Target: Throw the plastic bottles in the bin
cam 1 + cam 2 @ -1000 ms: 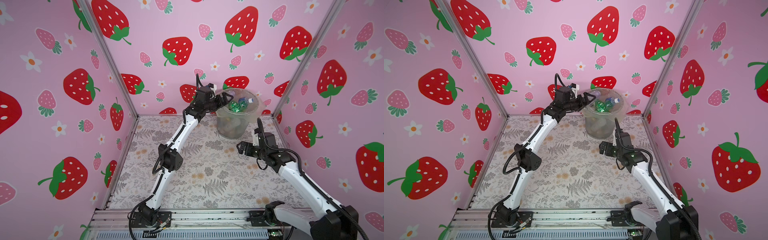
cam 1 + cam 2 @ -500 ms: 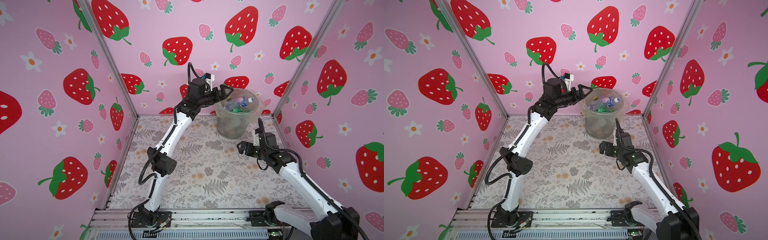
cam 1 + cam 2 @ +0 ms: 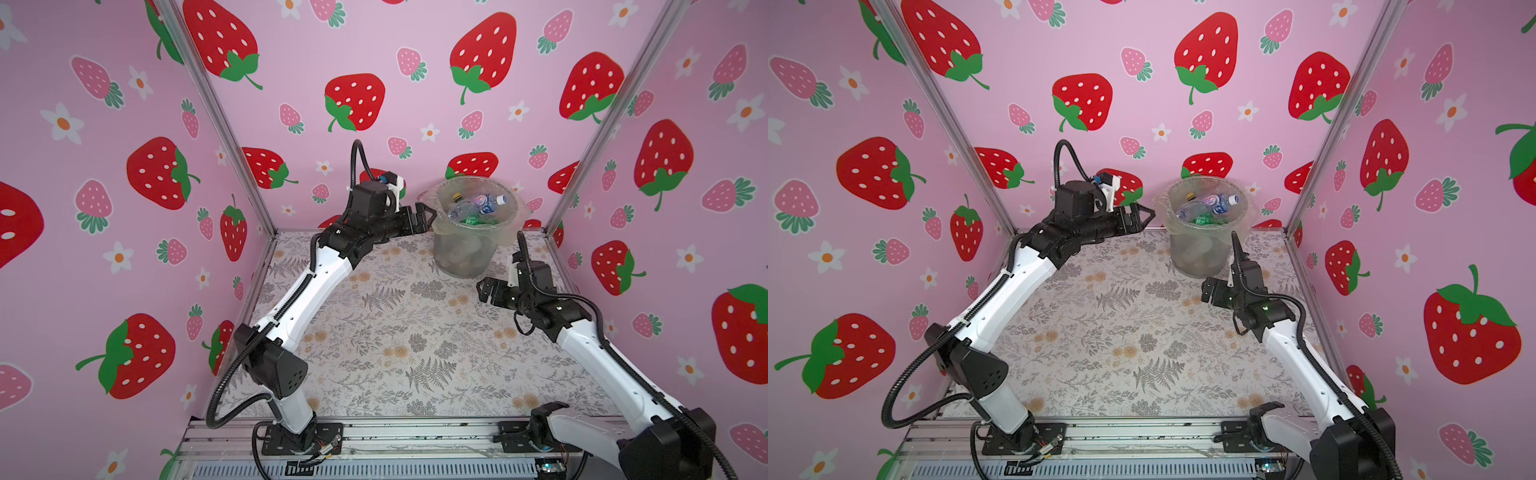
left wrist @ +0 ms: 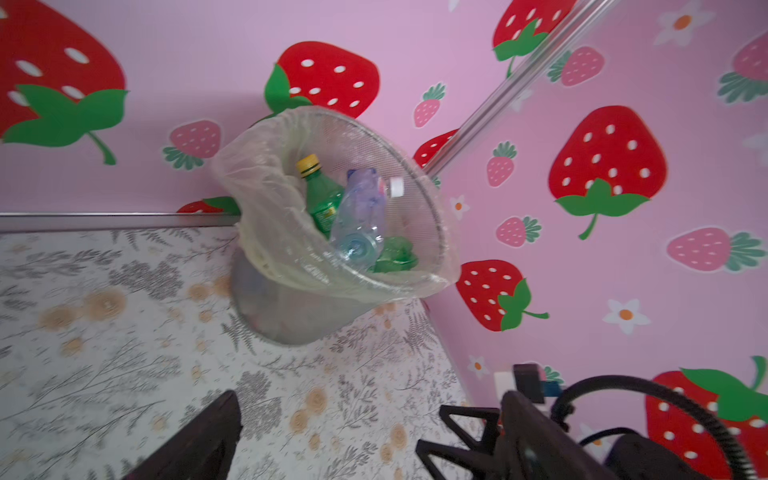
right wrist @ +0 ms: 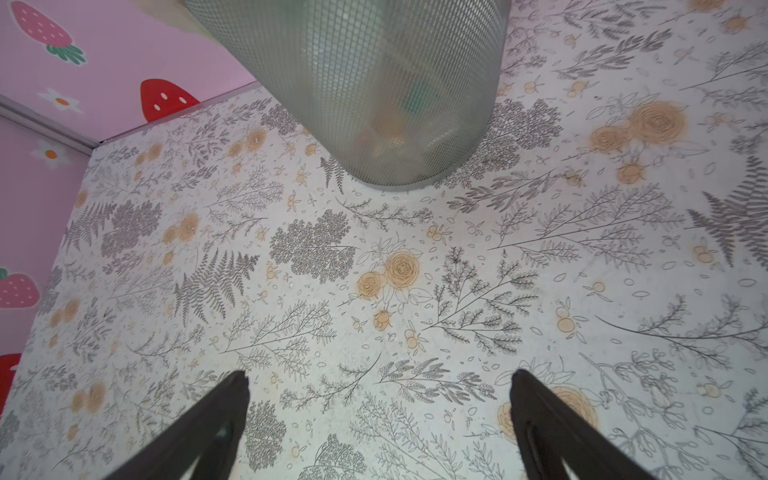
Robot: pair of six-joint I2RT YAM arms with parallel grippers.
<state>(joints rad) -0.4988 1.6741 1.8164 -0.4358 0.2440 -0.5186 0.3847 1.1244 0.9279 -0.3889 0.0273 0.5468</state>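
Several plastic bottles (image 3: 478, 205) fill the bin (image 3: 465, 259), left pincer (image 3: 429, 216) alongside

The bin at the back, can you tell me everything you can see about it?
The bin is a round grey basket, fine mesh up close, narrower at its base. A clear plastic bag lines it and folds over the rim. It stands upright on the flowery table, near the back right corner. Plastic bottles, green and clear, lie heaped inside. The open left gripper is beside its rim; whether they touch I cannot tell.
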